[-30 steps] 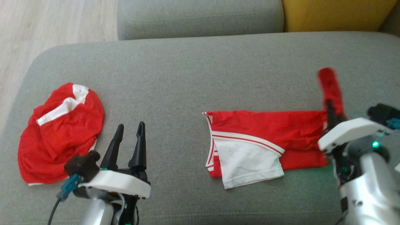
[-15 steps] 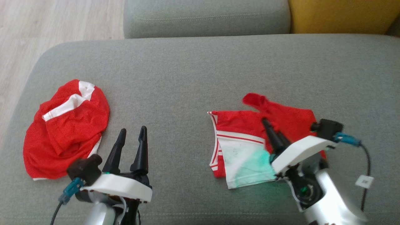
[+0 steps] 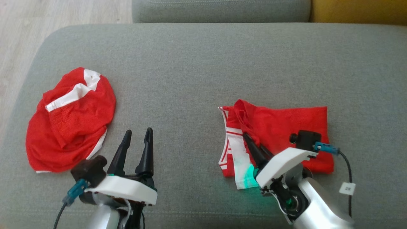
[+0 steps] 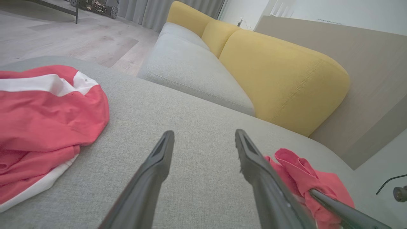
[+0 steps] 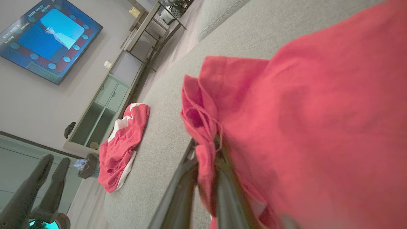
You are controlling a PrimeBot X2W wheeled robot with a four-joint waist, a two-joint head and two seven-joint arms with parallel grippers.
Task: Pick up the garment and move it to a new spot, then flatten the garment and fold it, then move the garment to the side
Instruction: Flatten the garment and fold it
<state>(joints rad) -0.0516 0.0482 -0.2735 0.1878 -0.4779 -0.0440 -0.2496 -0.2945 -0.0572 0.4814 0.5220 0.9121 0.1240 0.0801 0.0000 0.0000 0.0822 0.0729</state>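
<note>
Garment (image 3: pixel 286 124) is pinched by the barely parted right tool (image 3: pixel 251 140); the left tool (image 3: pixel 138 130) gapes empty.

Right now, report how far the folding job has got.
Done: the right-hand red garment lies flat on the grey cushion, one end already folded over. In hand: the right gripper pinches that folded edge; the left gripper hovers open. Left: release, finish folding, move it aside.
</note>
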